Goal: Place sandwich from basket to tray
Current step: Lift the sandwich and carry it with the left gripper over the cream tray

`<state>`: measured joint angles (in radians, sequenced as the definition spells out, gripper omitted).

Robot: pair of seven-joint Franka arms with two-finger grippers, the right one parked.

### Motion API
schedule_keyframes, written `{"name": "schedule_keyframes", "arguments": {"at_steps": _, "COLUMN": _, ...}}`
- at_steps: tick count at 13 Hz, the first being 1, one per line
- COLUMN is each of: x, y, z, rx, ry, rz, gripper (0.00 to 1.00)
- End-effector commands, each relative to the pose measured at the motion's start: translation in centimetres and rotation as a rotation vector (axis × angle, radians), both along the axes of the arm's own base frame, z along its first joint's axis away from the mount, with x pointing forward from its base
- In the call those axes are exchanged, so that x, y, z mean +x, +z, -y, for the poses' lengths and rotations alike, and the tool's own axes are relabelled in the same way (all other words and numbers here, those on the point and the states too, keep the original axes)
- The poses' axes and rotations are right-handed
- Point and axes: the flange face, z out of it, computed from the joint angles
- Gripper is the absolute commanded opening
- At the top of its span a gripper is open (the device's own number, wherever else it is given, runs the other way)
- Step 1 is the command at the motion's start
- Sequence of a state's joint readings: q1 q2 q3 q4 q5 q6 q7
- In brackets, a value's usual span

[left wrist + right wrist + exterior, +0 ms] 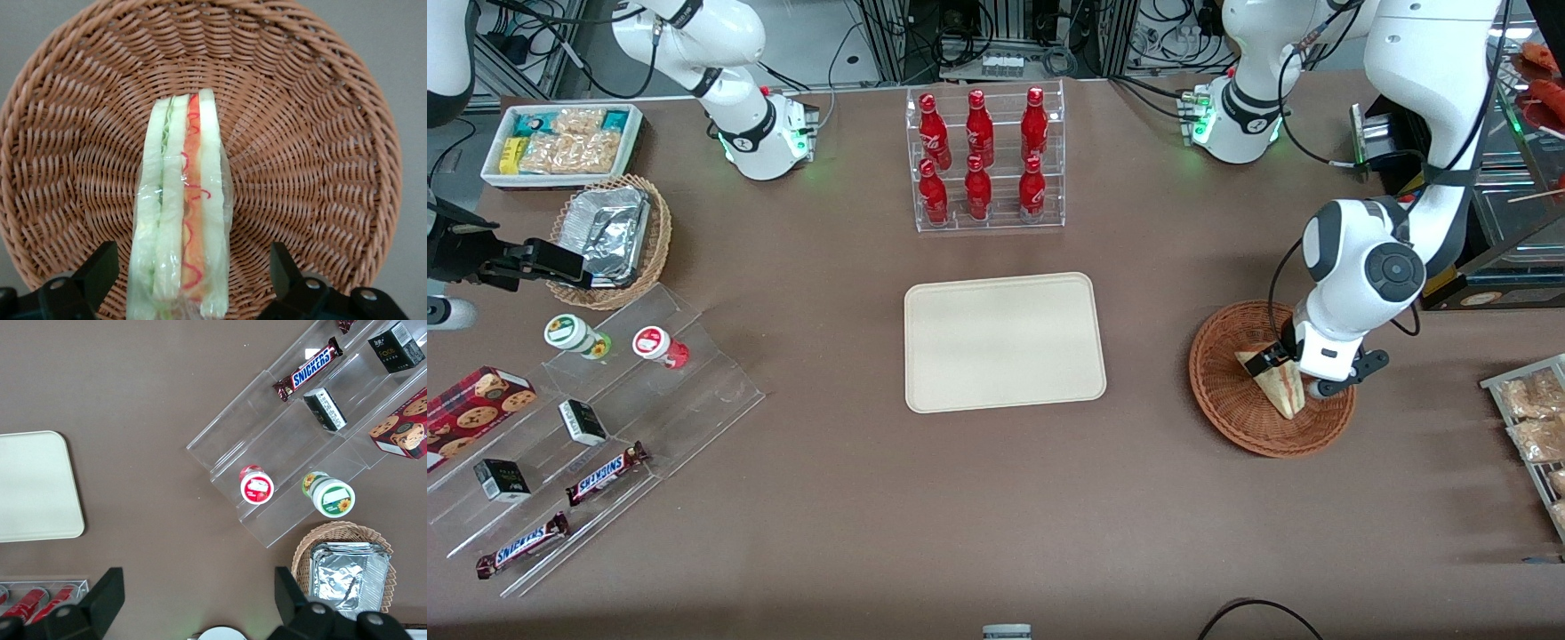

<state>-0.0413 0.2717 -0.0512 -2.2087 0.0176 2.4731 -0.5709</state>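
Note:
The sandwich (1276, 388), a plastic-wrapped wedge of white bread with red and green filling, stands on edge in the reddish-brown wicker basket (1227, 400) toward the working arm's end of the table. My left gripper (1291, 375) is above the basket and open. In the left wrist view its two black fingers (100, 267) flank the sandwich (183, 207) with a gap on each side, and the basket (320, 133) weave fills the background. The cream tray (1005, 342) lies bare at the table's middle, beside the basket.
A clear rack of red bottles (987, 160) stands farther from the front camera than the tray. Toward the parked arm's end are a tan basket with a foil container (609, 240), a white snack bin (560, 142) and an acrylic step stand (605, 427) with candy bars. Snack packets (1534, 427) lie at the working arm's end.

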Motion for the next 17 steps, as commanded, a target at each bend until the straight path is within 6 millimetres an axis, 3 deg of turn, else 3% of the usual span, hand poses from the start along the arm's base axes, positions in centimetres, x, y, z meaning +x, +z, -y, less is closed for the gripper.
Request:
{"name": "schedule_keyframes", "arguments": {"at_steps": 1, "x": 0.0, "y": -0.4, "z": -0.4, "rx": 0.017, "ry": 0.006, "rz": 0.005, "gripper": 0.71}}
{"name": "schedule_keyframes", "arguments": {"at_steps": 2, "x": 0.1, "y": -0.4, "z": -0.5, "rx": 0.016, "ry": 0.008, "rz": 0.004, "gripper": 0.4}}
{"name": "schedule_keyframes", "arguments": {"at_steps": 3, "x": 0.1, "y": -0.6, "z": -0.5, "rx": 0.017, "ry": 0.004, "rz": 0.002, "gripper": 0.16}}
{"name": "schedule_keyframes", "arguments": {"at_steps": 4, "x": 0.1, "y": -0.5, "z": -0.4, "rx": 0.018, "ry": 0.002, "rz": 0.0, "gripper": 0.0}}
{"name": "schedule_keyframes", "arguments": {"at_steps": 8, "x": 0.3, "y": 1.3, "z": 0.2, "rx": 0.034, "ry": -0.023, "rz": 0.019, "gripper": 0.0}}
{"name": "schedule_keyframes", "arguments": {"at_steps": 10, "x": 1.1, "y": 5.6, "z": 2.0, "rx": 0.069, "ry": -0.078, "rz": 0.006, "gripper": 0.0}}
{"name": "schedule_keyframes", "arguments": {"at_steps": 11, "x": 2.0, "y": 8.2, "z": 3.6, "rx": 0.081, "ry": -0.101, "rz": -0.024, "gripper": 0.0}}
{"name": "schedule_keyframes", "arguments": {"at_steps": 14, "x": 4.0, "y": 16.4, "z": 11.3, "rx": 0.11, "ry": -0.183, "rz": -0.091, "gripper": 0.0}}
{"name": "schedule_keyframes", "arguments": {"at_steps": 17, "x": 3.0, "y": 20.2, "z": 18.5, "rx": 0.1, "ry": -0.231, "rz": -0.055, "gripper": 0.0}}
